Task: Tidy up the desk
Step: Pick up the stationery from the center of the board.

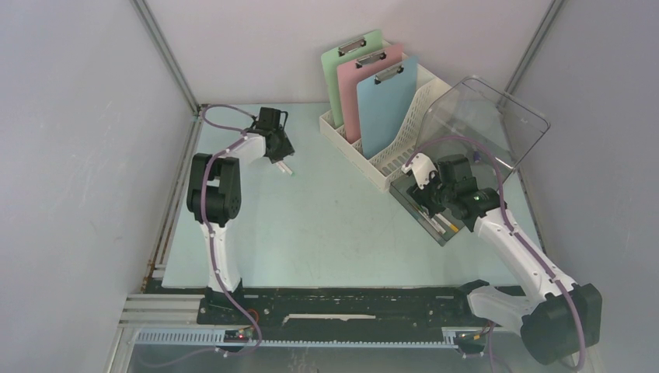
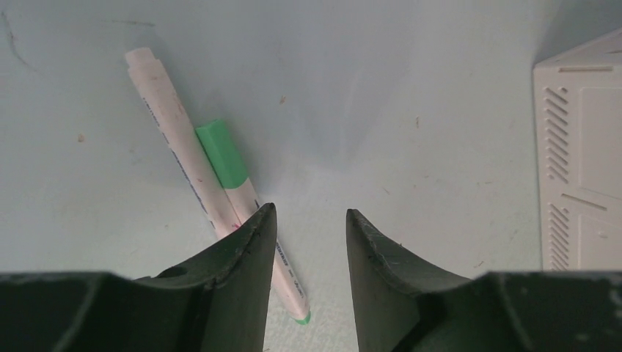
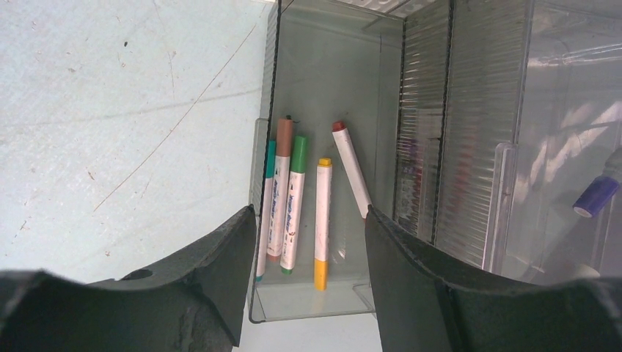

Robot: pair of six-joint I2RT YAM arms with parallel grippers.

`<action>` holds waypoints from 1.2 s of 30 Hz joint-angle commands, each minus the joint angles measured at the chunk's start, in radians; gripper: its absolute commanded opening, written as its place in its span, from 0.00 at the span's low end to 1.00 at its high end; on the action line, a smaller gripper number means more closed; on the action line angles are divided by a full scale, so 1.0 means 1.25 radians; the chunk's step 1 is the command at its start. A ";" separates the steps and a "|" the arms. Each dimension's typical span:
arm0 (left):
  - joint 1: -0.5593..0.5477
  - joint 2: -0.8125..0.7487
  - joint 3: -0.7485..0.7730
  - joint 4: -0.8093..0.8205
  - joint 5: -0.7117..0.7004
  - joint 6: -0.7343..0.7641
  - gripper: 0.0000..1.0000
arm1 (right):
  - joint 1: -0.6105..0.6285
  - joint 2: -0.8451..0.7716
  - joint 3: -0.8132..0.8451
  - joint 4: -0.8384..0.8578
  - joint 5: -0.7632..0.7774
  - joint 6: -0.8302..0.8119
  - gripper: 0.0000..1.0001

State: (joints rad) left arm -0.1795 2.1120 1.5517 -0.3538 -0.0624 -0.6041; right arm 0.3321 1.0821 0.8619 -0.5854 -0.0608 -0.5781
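Note:
The pale mint-blue desk [image 1: 326, 225] holds two white markers at its far left: a green-capped one [image 2: 224, 158] and a plain white one [image 2: 165, 110] lying against it. My left gripper [image 2: 311, 216] hangs low over them, partly open. Its left finger [image 2: 242, 249] covers part of both barrels, and the green marker's tail end lies in the gap beside that finger. In the top view that gripper [image 1: 281, 159] sits just above the markers [image 1: 286, 168]. My right gripper [image 3: 308, 213] is open above a clear box [image 3: 323, 312] holding several markers [image 3: 323, 213].
A white file rack [image 1: 388, 159] at the back holds green [image 1: 342, 66], pink [image 1: 373, 81] and blue [image 1: 388, 109] clipboards; its side [image 2: 579, 161] shows right of the left gripper. The box's clear lid [image 1: 489, 124] stands raised. A blue-capped marker [image 3: 595, 196] shows beyond the clear wall.

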 commanded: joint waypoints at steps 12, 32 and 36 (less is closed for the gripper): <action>0.009 0.006 0.015 -0.045 -0.038 -0.021 0.48 | 0.003 -0.026 0.000 0.004 -0.005 -0.008 0.64; 0.009 -0.103 -0.084 0.064 -0.013 0.058 0.52 | 0.004 -0.024 0.000 0.002 -0.007 -0.009 0.64; 0.009 -0.109 -0.095 0.070 -0.028 0.066 0.54 | 0.003 -0.024 -0.001 0.000 -0.007 -0.011 0.64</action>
State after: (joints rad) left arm -0.1768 2.0384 1.4445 -0.3111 -0.0929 -0.5552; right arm 0.3321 1.0714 0.8619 -0.5873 -0.0616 -0.5793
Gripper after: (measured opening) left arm 0.536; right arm 0.637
